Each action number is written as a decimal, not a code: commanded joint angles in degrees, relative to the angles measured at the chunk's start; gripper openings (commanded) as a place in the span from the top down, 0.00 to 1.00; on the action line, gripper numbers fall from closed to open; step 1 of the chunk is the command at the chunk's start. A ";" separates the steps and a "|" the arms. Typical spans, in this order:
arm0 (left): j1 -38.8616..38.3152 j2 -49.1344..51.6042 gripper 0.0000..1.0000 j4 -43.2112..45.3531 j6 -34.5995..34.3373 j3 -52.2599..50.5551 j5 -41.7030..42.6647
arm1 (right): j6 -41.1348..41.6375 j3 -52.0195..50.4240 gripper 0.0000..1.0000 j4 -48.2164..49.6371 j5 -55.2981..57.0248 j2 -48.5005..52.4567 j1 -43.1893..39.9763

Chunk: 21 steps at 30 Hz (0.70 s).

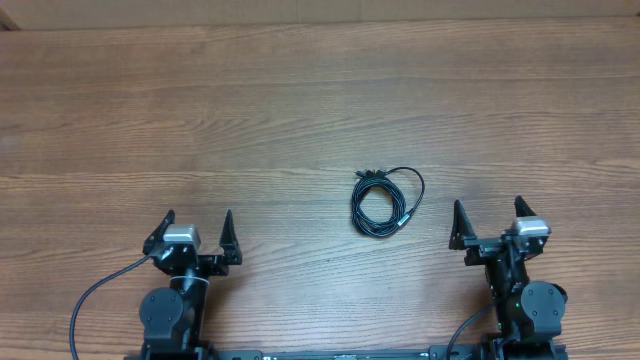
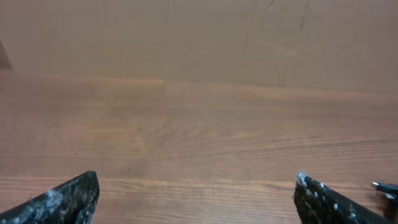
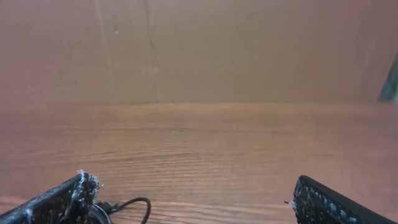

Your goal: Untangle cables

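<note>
at the near edge, the left gripper (image 1: 198, 222) and right gripper (image 1: 488, 212) rest with fingers spread wide, holding nothing. the coiled black cables (image 1: 386, 204) lie on the wooden table (image 1: 300, 100) between them, nearer the right one.

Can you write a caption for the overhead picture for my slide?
Coiled cables lie on the table, nearer the open right gripper than the open left gripper.

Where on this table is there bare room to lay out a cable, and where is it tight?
The far half of the table, beyond the cables, is bare wood. So is the stretch between the cables and the open jaws of the left arm. Tightest: the narrow gap between the cables and the open jaws of the right arm.
</note>
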 commanded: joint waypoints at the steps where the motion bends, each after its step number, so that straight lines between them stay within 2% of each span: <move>1: 0.39 -0.44 0.01 -5.95 -3.52 4.20 0.09 | 7.23 1.22 0.00 -2.51 3.04 -0.17 -0.26; 9: 0.39 -0.44 0.00 -19.52 -4.46 10.99 -0.72 | 8.15 7.78 0.00 -11.74 3.50 2.95 -0.26; 14: 0.39 0.33 0.00 -21.35 -7.50 11.26 0.31 | 12.76 10.99 0.00 -14.97 3.43 6.08 -0.26; 21: 0.39 9.33 0.00 -21.46 -8.41 14.80 2.78 | 13.46 15.67 0.00 -17.11 -0.81 12.17 -0.26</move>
